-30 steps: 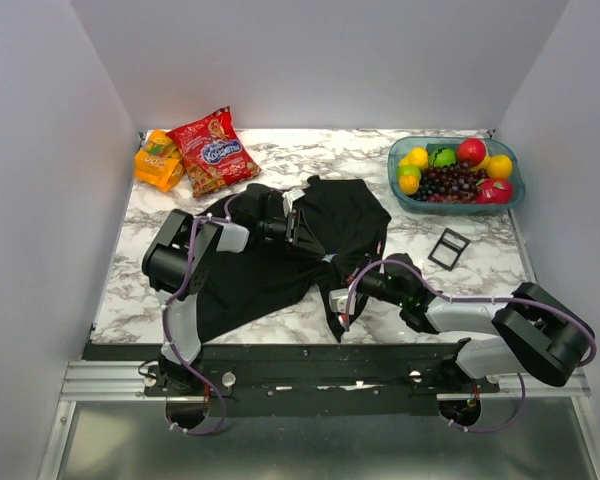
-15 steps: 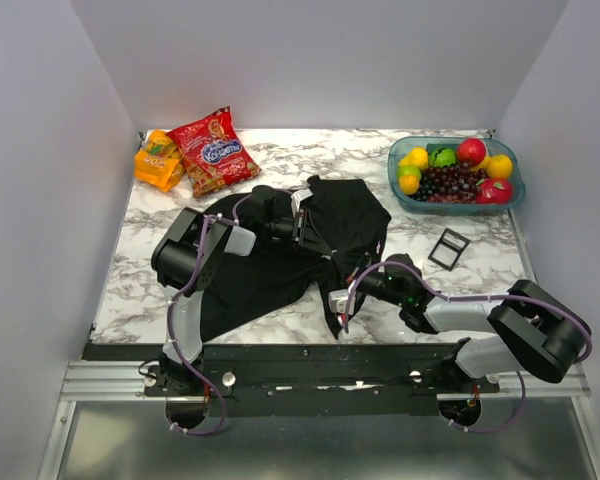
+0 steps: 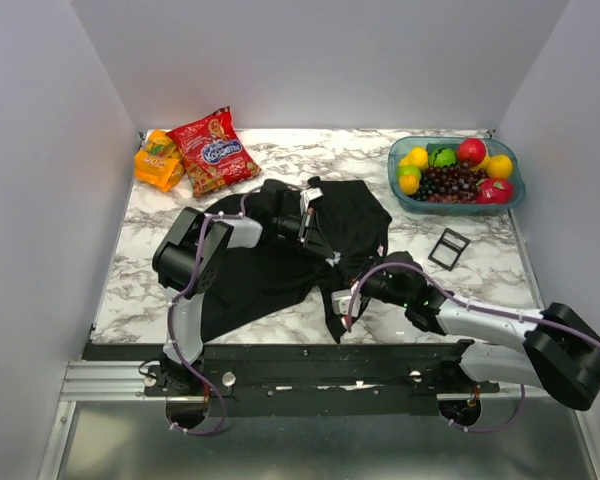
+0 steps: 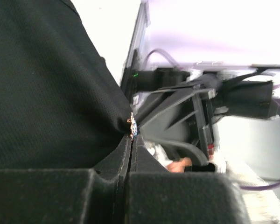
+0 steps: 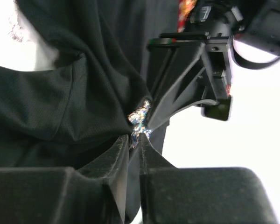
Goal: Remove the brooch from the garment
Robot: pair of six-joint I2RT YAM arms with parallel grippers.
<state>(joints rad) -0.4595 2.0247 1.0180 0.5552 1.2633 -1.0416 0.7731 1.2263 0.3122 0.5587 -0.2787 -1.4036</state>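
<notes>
Near the middle of the table (image 3: 140,290), the garment (image 3: 270,272) lies crumpled, w/ both arms meeting over one pulled-up fold.

Progress, by my read: early-to-mid. The brooch (image 5: 140,120) is still on the cloth, at the peak of that fold, so nothing is removed yet.

- Done so far: both arms are brought right up to it, and the cloth around it is drawn taut into a ridge.
- Left to do: work the pin free, lift the brooch clear of the cloth, then prob. set it down. The small black tray (image 3: 448,248) sits well apart to the right and could be the drop spot, but that's a guess.

Positions vs. the brooch:

- **Left end effector** (image 4: 131,138): fingers are pressed flat together w/ no gap. The tips sit right at the brooch's lower edge, where the cloth bunches. It looks like a pinch at that spot, but I can't tell whether it nips the brooch itself or only the cloth beside it.
- **Right end effector** (image 5: 135,140): jaws stand a thin slit apart, not clamped on anything I can make out. The brooch sits just beyond the tips. Its lower end is touching them or very nearly so; can't tell which.

The two come in from opposite sides, tips almost meeting, w/ the brooch btwn them. Overhead it shows only as a tiny pale glint.
</notes>
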